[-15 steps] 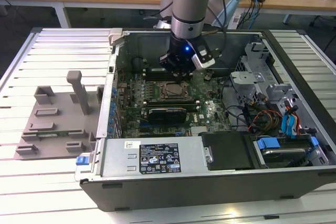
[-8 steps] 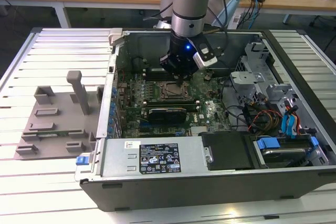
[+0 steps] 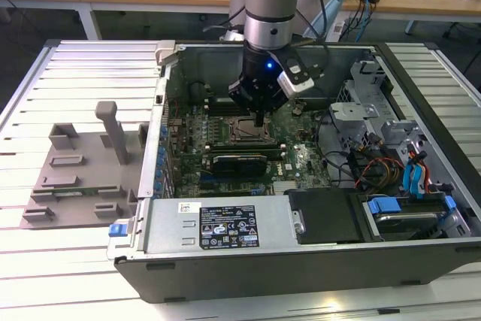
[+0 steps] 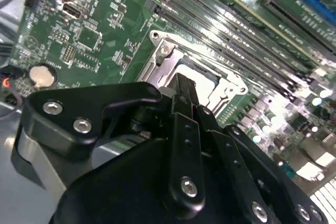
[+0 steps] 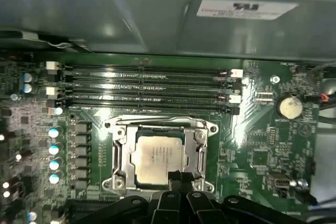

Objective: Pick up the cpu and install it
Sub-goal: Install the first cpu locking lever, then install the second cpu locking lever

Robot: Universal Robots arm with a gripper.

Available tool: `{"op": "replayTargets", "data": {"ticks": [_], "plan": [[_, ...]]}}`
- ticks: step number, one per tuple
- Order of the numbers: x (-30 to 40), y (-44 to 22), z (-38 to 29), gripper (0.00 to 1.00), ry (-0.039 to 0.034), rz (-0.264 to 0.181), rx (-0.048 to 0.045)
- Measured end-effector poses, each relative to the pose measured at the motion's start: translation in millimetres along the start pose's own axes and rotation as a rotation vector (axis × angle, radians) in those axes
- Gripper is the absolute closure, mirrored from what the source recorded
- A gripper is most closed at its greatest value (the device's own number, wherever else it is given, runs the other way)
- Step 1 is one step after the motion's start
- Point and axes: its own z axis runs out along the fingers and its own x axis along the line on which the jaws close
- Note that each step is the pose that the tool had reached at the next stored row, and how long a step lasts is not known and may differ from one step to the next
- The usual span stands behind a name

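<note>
One cpu [image 5: 156,157] concerns us: a flat square chip with a pale, silvery top plate and faint print, lying inside the metal-framed socket [image 5: 118,153] on the green motherboard [image 5: 262,145], just beside the memory slots [image 5: 147,85]. We see the gripper [image 5: 181,178] poised low at the chip's near edge, fingers drawn together and holding nothing, inside the open computer case [image 3: 421,103]

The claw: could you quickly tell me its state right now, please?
Claw: shut, empty, its tip at the edge of the cpu, which lies in the socket.
</note>
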Motion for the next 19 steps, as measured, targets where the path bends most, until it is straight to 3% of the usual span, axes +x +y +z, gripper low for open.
{"op": "replayTargets", "data": {"ticks": [2, 15, 16, 17, 19], "plan": [[0.3, -0.6, -4.0, 0.89, -0.0022, 0.000, -0.0004], [0.3, -0.6, -4.1, 0.89, -0.0019, 0.000, -0.0004], [0.4, -1.9, -4.1, 0.89, -0.0019, 0.000, -0.0001], [0.6, -9.4, -3.3, 0.89, -0.0020, 0.000, -0.0004], [0.7, -12.6, -3.1, 0.89, -0.0020, 0.000, -0.0004]]}}
